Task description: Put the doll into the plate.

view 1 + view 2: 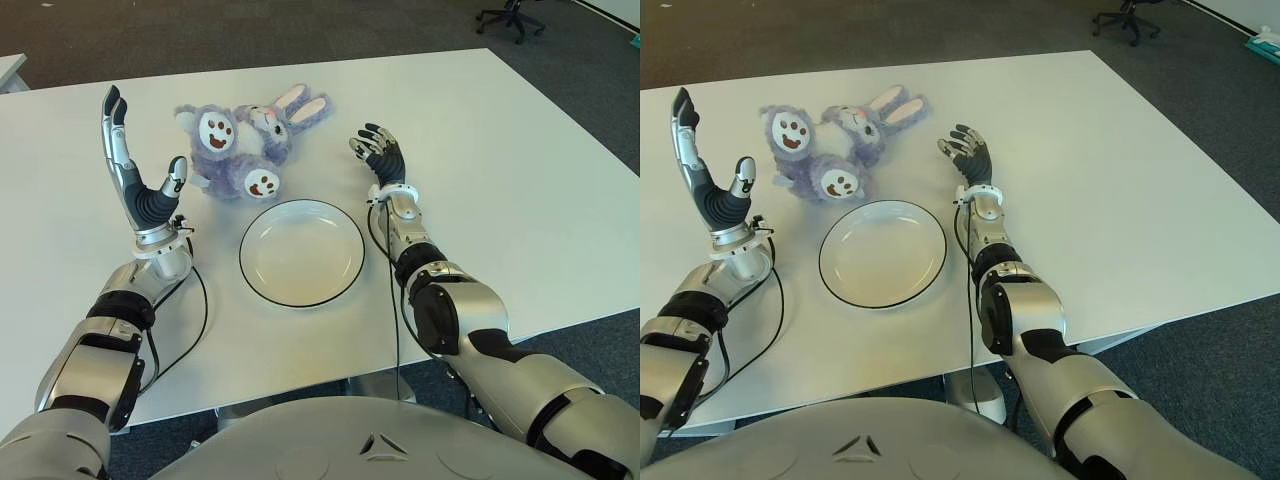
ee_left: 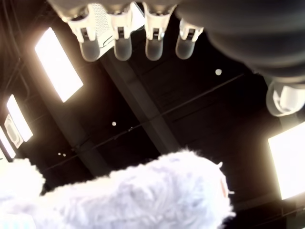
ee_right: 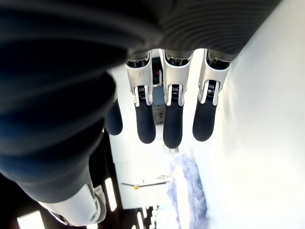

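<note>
Plate (image 1: 301,252) comes first, closest to the robot: it is white and round with a thin dark rim, it sits on the white table (image 1: 500,180), and nothing is in it. Black wires (image 1: 196,300) loop on the table by each wrist.

Just to the left of the plate is the left hand (image 1: 140,170). It points up with its fingers straight and spread out, and it holds nothing. To the right of the plate is the right hand (image 1: 380,155). It reaches forward low over the table with its fingers (image 3: 172,119) partly curled and loose, and it holds nothing too.

Past the plate lies the doll (image 1: 245,145). It is a fluffy purple heap with long pink-lined bunny ears and round white smiling faces. It is on the table just behind the plate's far rim, not in the plate. It lies between the two hands, and neither hand touches it.

Far behind the table, an office chair (image 1: 510,15) stands on the dark carpet (image 1: 300,25).
</note>
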{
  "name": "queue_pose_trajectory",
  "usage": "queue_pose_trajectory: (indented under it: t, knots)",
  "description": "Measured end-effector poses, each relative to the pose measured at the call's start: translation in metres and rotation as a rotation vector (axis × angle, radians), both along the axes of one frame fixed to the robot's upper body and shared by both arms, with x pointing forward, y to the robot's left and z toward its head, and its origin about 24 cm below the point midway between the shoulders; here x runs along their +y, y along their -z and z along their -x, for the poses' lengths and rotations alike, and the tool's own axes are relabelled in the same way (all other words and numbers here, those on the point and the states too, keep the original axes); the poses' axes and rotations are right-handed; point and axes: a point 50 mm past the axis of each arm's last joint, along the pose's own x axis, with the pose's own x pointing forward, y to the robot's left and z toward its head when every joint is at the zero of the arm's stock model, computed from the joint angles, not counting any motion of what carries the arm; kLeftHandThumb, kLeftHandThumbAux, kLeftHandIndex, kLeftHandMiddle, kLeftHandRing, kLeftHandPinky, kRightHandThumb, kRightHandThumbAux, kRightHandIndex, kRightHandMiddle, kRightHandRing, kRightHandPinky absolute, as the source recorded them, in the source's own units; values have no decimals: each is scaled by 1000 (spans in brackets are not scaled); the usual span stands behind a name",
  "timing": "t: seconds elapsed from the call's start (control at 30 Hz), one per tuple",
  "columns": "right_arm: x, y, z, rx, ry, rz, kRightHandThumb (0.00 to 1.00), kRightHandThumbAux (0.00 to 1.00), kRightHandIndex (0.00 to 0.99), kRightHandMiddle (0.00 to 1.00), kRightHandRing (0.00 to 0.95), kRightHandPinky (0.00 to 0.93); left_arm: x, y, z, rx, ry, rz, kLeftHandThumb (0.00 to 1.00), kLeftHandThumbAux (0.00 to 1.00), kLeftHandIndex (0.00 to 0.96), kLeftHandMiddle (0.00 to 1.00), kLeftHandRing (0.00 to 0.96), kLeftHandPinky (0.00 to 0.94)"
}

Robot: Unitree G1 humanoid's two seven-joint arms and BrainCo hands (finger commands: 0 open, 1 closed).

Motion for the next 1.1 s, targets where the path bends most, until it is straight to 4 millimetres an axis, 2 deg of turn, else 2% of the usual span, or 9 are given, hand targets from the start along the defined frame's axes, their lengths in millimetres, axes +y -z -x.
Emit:
queue_pose_trajectory:
  t: [0.63, 1.1]
  knots:
    - [1, 1, 0, 5, -2, -1, 314, 797, 205, 245, 256, 274, -1, 2, -4, 71, 19, -38, 321, 260, 0, 24, 16, 38]
    - [1, 2, 1, 8, -2, -1, 316, 796, 203, 243, 255, 275, -1, 4, -6, 108, 8, -49, 307, 243, 0, 39, 29, 54]
